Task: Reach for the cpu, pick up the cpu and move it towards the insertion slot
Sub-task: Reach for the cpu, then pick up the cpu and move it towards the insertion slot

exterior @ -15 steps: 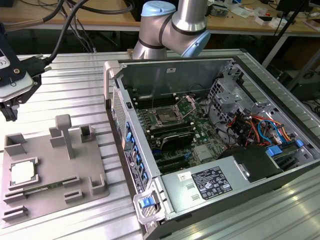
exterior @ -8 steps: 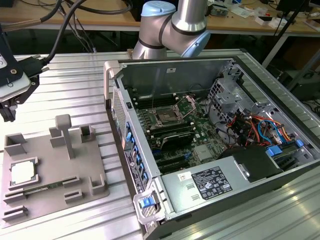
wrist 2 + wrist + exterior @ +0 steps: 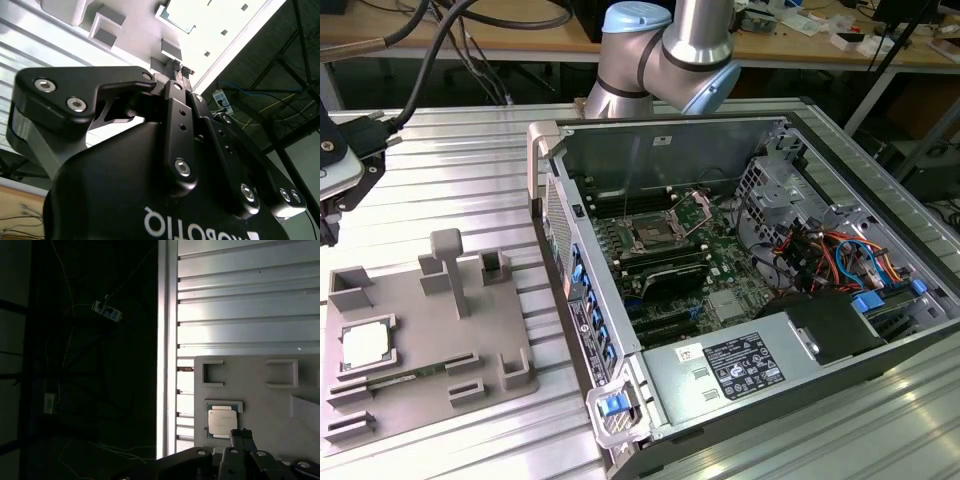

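Note:
The cpu [image 3: 365, 345], a flat silvery square chip, lies in a pocket of the grey plastic tray [image 3: 430, 375] on the exterior view's left. My gripper [image 3: 328, 225] hangs at that view's left edge, above and behind the tray, partly cut off. In the first wrist view the cpu [image 3: 222, 421] sits just beyond the black fingertips [image 3: 240, 434], apart from them. In the second wrist view the gripper [image 3: 180, 68] has its two fingertips close together with nothing between them. The insertion slot [image 3: 650, 237], a silver-framed socket with wire levers, sits on the motherboard inside the open computer case.
The open computer case [image 3: 740, 270] fills the exterior view's right, with its metal wall [image 3: 555, 210] facing the tray. The tray carries raised blocks and a tall peg [image 3: 450, 265]. The ribbed aluminium table [image 3: 450, 180] ends in an edge [image 3: 167, 340] beside the tray.

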Robot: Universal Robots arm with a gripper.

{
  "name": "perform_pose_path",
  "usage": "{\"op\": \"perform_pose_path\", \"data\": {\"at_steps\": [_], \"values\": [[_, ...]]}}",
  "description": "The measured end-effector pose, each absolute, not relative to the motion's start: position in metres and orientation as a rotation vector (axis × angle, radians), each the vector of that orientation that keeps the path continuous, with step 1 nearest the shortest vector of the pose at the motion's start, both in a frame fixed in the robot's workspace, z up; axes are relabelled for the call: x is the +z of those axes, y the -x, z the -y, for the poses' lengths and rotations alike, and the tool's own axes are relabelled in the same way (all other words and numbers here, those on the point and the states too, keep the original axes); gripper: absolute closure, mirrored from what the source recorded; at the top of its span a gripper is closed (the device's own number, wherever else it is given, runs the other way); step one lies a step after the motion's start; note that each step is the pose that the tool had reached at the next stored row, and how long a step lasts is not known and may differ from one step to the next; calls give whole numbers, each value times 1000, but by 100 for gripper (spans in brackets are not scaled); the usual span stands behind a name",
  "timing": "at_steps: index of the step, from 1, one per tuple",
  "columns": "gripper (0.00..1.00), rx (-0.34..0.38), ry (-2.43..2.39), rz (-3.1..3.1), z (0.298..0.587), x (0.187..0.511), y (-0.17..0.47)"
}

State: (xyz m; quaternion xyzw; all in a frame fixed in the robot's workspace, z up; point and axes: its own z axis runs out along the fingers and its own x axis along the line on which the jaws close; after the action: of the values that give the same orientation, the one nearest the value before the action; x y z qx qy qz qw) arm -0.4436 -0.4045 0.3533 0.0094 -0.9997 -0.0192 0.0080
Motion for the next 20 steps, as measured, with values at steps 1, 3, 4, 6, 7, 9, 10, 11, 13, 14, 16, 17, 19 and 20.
{"op": "perform_pose_path", "data": {"at_steps": [1, 3, 4, 6, 7, 9, 10, 11, 13, 14, 16, 17, 19, 20], "values": [[89, -60, -29, 3125, 405, 353, 447], [89, -60, -29, 3125, 405, 353, 450], [89, -60, -29, 3125, 406, 353, 452], [89, -60, -30, 3125, 406, 353, 456], [89, -60, -30, 3125, 406, 353, 457], [89, -60, -29, 3125, 407, 353, 459], [89, -60, -29, 3125, 407, 353, 460], [89, -60, -30, 3125, 407, 353, 460], [89, -60, -30, 3125, 407, 353, 460], [89, -60, -30, 3125, 407, 353, 460], [83, -60, -30, 3125, 407, 353, 460], [76, -60, -30, 3125, 407, 353, 460], [64, -60, -30, 3125, 407, 353, 460], [58, -60, -30, 3125, 407, 353, 460]]}}
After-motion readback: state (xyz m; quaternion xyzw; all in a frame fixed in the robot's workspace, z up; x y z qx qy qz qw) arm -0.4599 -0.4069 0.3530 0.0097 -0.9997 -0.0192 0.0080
